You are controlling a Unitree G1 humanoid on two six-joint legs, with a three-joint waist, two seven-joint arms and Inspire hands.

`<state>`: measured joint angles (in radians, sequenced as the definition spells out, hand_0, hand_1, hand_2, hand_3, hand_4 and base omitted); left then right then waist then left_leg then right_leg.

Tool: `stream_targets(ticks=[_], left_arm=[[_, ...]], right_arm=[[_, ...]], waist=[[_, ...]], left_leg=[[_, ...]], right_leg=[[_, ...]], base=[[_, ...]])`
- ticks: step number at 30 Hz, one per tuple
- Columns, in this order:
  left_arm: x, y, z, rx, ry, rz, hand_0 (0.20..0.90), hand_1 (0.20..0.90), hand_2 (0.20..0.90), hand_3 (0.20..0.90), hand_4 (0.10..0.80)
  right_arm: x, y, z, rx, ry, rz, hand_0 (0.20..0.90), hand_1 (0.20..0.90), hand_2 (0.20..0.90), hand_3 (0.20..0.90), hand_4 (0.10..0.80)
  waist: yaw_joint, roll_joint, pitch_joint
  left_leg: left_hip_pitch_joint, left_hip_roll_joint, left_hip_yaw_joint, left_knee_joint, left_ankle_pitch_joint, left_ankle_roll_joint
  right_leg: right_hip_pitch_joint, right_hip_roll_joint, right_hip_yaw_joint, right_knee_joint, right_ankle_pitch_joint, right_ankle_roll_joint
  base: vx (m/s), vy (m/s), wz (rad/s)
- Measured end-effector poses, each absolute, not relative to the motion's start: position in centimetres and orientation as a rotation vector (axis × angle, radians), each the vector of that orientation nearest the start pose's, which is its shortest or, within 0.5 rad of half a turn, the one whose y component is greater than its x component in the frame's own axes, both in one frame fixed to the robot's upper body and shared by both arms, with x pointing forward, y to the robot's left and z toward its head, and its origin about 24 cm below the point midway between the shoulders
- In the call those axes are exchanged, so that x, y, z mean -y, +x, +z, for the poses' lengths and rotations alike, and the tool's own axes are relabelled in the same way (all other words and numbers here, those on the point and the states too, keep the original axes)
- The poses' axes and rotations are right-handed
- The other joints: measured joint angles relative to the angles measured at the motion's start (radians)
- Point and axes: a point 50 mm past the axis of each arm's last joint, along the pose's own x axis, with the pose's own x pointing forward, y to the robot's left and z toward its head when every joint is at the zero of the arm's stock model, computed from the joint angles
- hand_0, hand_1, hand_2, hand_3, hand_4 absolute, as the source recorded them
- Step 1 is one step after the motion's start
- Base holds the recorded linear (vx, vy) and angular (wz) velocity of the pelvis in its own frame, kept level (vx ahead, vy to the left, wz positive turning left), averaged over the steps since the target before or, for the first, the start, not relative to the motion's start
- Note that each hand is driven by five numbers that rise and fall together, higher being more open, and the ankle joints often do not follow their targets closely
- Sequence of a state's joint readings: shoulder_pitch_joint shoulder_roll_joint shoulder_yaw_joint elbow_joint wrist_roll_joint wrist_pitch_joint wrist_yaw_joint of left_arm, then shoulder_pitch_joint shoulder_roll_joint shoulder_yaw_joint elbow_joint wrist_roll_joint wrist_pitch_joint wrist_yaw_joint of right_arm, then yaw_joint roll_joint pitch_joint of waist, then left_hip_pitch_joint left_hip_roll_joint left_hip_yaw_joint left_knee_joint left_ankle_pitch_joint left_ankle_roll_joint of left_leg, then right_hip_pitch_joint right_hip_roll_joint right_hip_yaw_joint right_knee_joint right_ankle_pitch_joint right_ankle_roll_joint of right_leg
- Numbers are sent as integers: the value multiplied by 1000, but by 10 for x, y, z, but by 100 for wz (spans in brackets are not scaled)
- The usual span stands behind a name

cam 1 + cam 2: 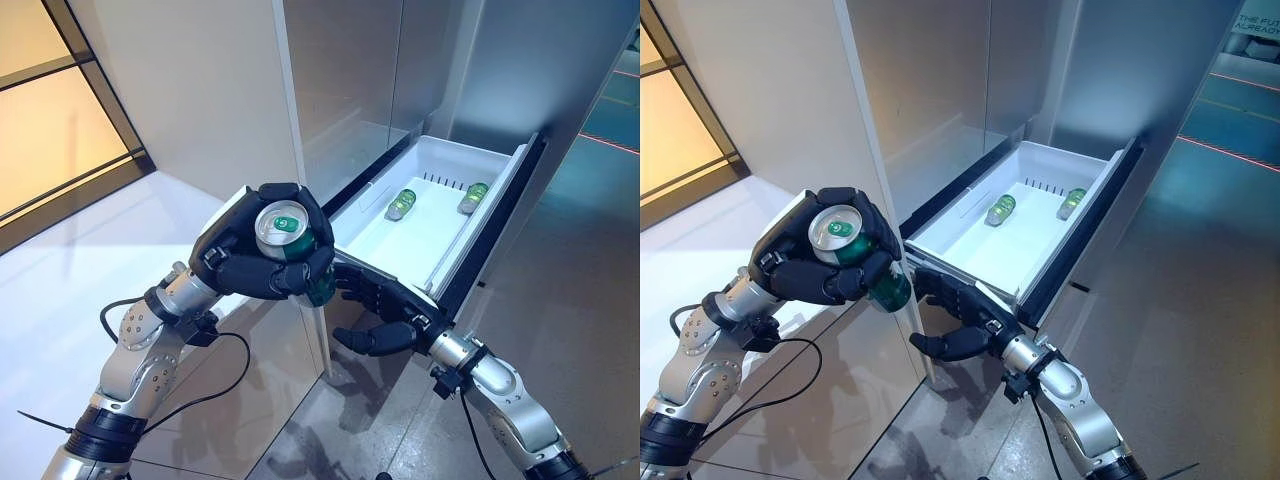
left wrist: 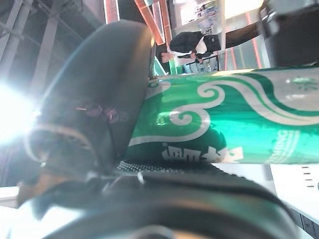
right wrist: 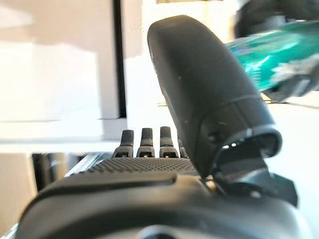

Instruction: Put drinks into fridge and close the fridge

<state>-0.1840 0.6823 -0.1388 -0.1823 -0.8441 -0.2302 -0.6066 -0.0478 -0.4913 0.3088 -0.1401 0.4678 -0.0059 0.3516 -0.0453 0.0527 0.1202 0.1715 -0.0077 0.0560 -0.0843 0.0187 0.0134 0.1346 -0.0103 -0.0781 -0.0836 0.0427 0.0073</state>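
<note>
Left eye view is showing your left hand (image 1: 262, 255) wrapping fingers and thumb round a green can (image 1: 285, 232), top end facing the camera, body angling down toward the drawer. Left wrist view is confirming it: the can's side is lying across the palm with the thumb pressing over it, so the grip is looking full, not a fingertip pinch.

The fridge drawer (image 1: 372, 248) is standing pulled out, white inside, and two more green cans (image 1: 401, 204) (image 1: 473, 197) are lying on their sides near its back end, apart from each other. Front half of the drawer is sitting bare, which is probably where this can is heading.

Your right hand (image 1: 378, 312) is sitting just below and beside the drawer's near corner, fingers loosely extended, holding nothing. Right wrist view is showing the fingers straight with the thumb raised, and the held can off to one side. My read: it's waiting there to take the can from your left hand.

The held can is hovering just short of the drawer's near-left edge, not yet over the tray. You're needing to carry it over the rim, then lay it down sideways like the others. Risk: clipping the drawer rim with the can's lower end.
</note>
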Motion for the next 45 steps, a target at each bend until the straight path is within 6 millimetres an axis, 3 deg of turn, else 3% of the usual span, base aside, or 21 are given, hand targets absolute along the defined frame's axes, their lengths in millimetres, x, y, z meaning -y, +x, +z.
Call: stream_targets(ticks=[8, 19, 31, 32, 33, 34, 45], left_arm=[[-169, 250, 159, 441, -45, -922, 300, 300, 300, 200, 100], [-155, 248, 152, 378, -77, -979, 300, 300, 300, 200, 100], [-150, 250, 146, 326, -116, -984, 300, 300, 300, 200, 100], [-150, 250, 145, 325, -117, -984, 300, 300, 300, 200, 100], [-149, 250, 145, 323, -117, -985, 300, 300, 300, 200, 100], [-149, 250, 145, 320, -118, -984, 300, 300, 300, 200, 100], [-149, 251, 140, 276, -160, -977, 300, 300, 300, 200, 100]], right_arm=[[128, 241, 72, 5, 34, 755, 900, 900, 900, 900, 800], [105, 244, 89, 58, 35, 886, 900, 900, 900, 900, 800], [106, 243, 84, 3, 51, 898, 900, 900, 900, 900, 800], [106, 243, 84, -2, 58, 899, 858, 858, 858, 851, 751], [106, 243, 84, -8, 61, 899, 674, 674, 674, 636, 536], [106, 243, 83, -17, 69, 901, 300, 300, 300, 200, 100], [106, 239, 79, -43, 55, 926, 300, 300, 300, 200, 100]], waist=[[16, 0, 0], [16, 0, 0], [17, 0, 0], [17, 0, 0], [18, 0, 0], [18, 0, 0], [18, -1, -1]], left_leg=[[-1, 0, -2, 0, 0, 0], [-1, -1, -3, 0, 0, 0], [-2, -1, -4, 0, 0, 0], [-2, -1, -4, 0, 0, 0], [-2, -1, -4, 0, 0, 0], [-1, -1, -4, 0, 0, 0], [0, -2, -4, 0, 0, 0]], right_leg=[[0, 0, -1, 0, 0, 0], [0, 0, -2, 0, -1, 1], [0, -1, -3, 0, -1, 1], [0, -1, -3, 0, -1, 1], [0, -1, -3, 0, -1, 1], [0, -1, -3, 0, -1, 1], [1, -1, -3, 0, 0, 1]], base=[[0, 0, 0], [0, 0, 0], [0, 0, 0], [0, 0, 0], [0, 0, 0], [0, 0, 0], [0, 0, 0]])
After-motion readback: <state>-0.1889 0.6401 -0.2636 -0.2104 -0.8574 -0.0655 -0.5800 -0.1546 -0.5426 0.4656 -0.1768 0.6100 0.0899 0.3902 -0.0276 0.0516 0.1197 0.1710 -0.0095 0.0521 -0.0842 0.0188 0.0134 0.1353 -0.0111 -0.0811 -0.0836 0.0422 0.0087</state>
